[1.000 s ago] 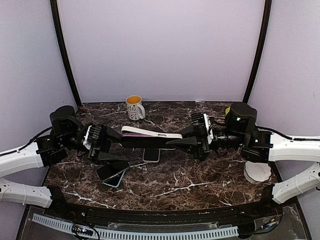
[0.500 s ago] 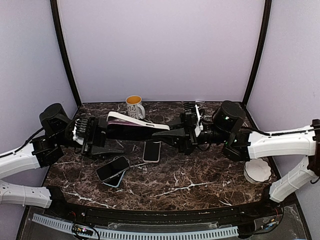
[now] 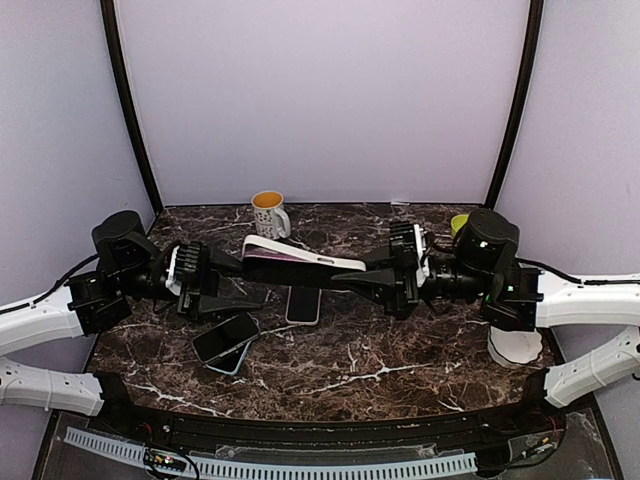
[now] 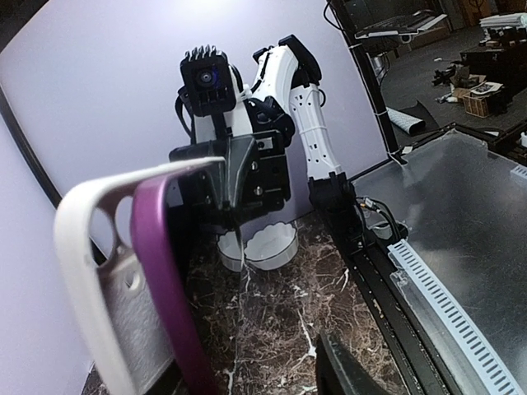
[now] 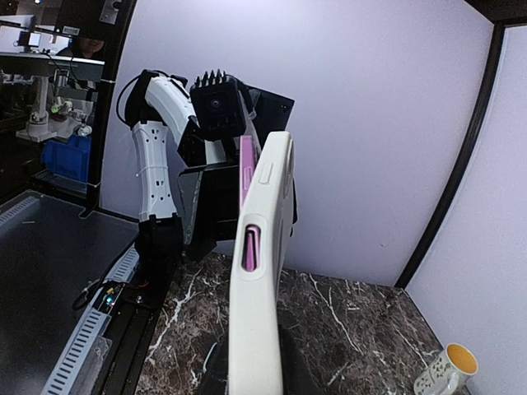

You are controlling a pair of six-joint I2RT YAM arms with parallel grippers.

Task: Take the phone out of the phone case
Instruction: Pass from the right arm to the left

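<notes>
A purple phone (image 3: pixel 285 271) in a white case (image 3: pixel 300 259) hangs tilted above the table between my two grippers. My right gripper (image 3: pixel 372 281) is shut on the case's right end; in the right wrist view the case (image 5: pixel 262 288) stands edge-on between its jaws, with purple showing through a side slot. My left gripper (image 3: pixel 236 282) is at the phone's left end with its jaws apart. In the left wrist view the case (image 4: pixel 95 288) stands peeled away from the phone (image 4: pixel 169 280) at the camera-hole end, and one finger (image 4: pixel 346 372) stays apart from them.
A white mug (image 3: pixel 268 214) stands at the back. A phone (image 3: pixel 303 303) lies under the held one, and two stacked phones (image 3: pixel 225 342) lie front left. A white dish (image 3: pixel 515 346) sits at the right and a yellow-green object (image 3: pixel 458 222) behind the right arm.
Half a second ago both grippers and the phone were shifted left with its left end tilted up. Now they are back to the right and the phone is still tilted.
</notes>
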